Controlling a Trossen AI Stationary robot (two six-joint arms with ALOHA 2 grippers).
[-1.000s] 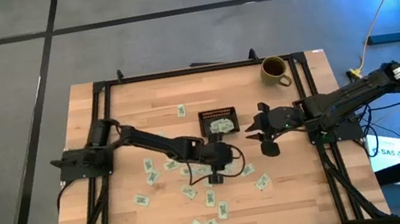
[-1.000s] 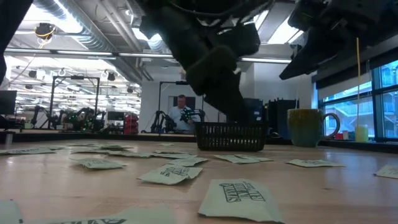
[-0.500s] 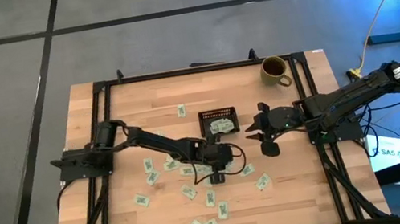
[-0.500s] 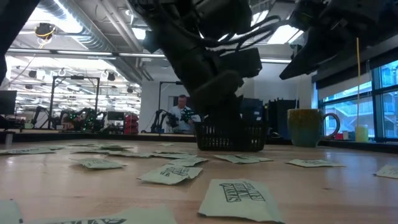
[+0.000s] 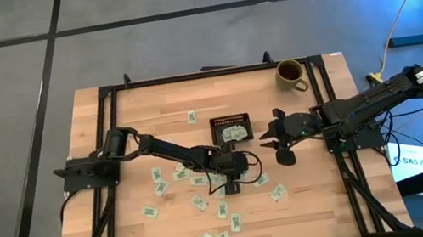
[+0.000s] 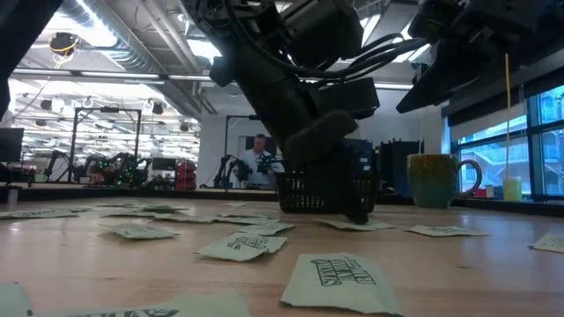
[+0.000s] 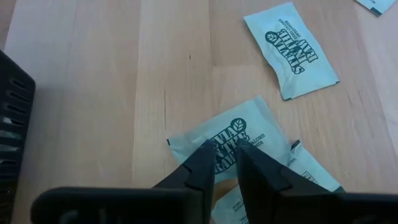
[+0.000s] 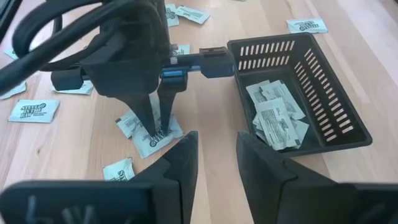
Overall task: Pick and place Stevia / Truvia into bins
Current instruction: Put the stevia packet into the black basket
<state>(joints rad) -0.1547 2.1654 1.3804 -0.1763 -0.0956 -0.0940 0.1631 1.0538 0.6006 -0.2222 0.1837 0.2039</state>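
Pale-green packets lie scattered over the wooden counter (image 5: 111,135) in the high view, where your left gripper (image 5: 231,186) is down on a small cluster just in front of the black tray (image 5: 231,129); the right gripper (image 5: 274,141) waits beside the tray, and an olive mug (image 5: 291,74) stands at the far right corner.

From the low view, the left arm reaches the counter right before the tray (image 6: 328,194), its fingertips hidden among the packets; more packets (image 6: 240,246) lie flat in the foreground.

Through the left wrist view, your fingers (image 7: 202,169) straddle the printed middle of one packet (image 7: 239,138), narrowed to a slim gap yet not visibly pinching. It overlaps a second packet (image 7: 309,168) beneath, so close only on the upper one and lift straight up, or you will likely drag both.

In the right wrist view, the left fingers (image 8: 153,121) stand upright on that packet (image 8: 149,135), a short carry from the tray (image 8: 333,118), which already holds several packets (image 8: 273,115) heaped toward one end. The right arm's own fingers (image 8: 183,163) stand parted, gripping nothing. Drop well inside the slotted wall.
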